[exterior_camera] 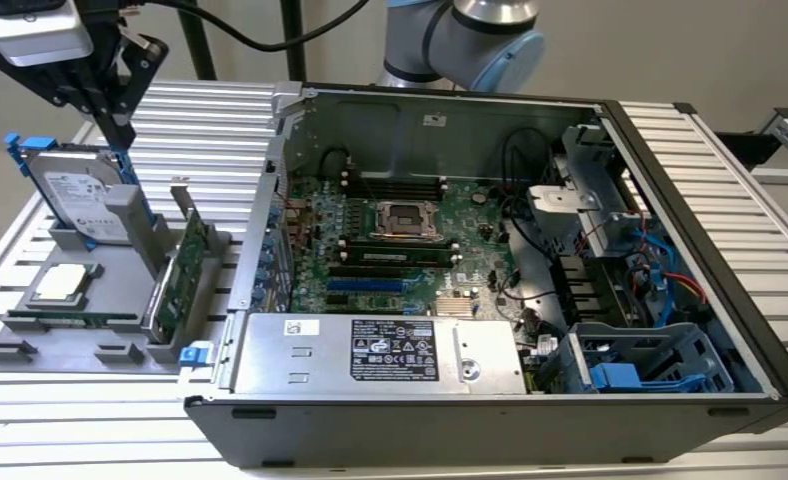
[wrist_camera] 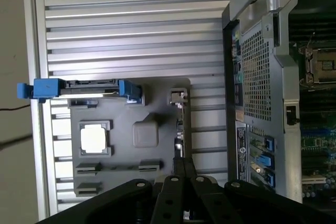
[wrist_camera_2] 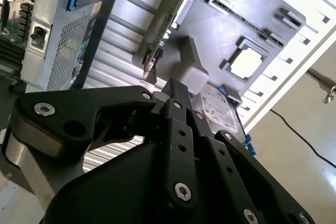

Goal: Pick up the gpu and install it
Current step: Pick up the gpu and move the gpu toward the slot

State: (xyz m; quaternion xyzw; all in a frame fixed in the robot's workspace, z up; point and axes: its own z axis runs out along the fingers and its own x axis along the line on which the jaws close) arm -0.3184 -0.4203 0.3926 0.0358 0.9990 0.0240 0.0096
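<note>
Gripper (wrist_camera_2: pixel 176 86), jaws together and empty, hangs upper left in exterior view over hard drive (exterior_camera: pixel 81 195); its label I cannot read. Beside it the gpu (exterior_camera: pixel 181 275) stands upright.

The gpu (exterior_camera: pixel 178 280) sits between hard drive (exterior_camera: pixel 81 195) and case (exterior_camera: pixel 263 230).

A robotics laboratory or test cell is indicated. An open computer case (exterior_camera: pixel 501 400), its motherboard (exterior_camera: pixel 408 230) laid bare, is set on a surface (exterior_camera: pixel 728 140) built of ribbed aluminium slats. At the exterior view's left, a grey moulded fixture (exterior_camera: pixel 47 340) is seen, on which a hard drive (exterior_camera: pixel 81 195) is racked upright. A jointed robot arm (exterior_camera: pixel 468 35) is seen behind the case, and a black end effector (exterior_camera: pixel 117 135), fed by black cables (exterior_camera: pixel 234 20), is hung above the fixture.
</note>
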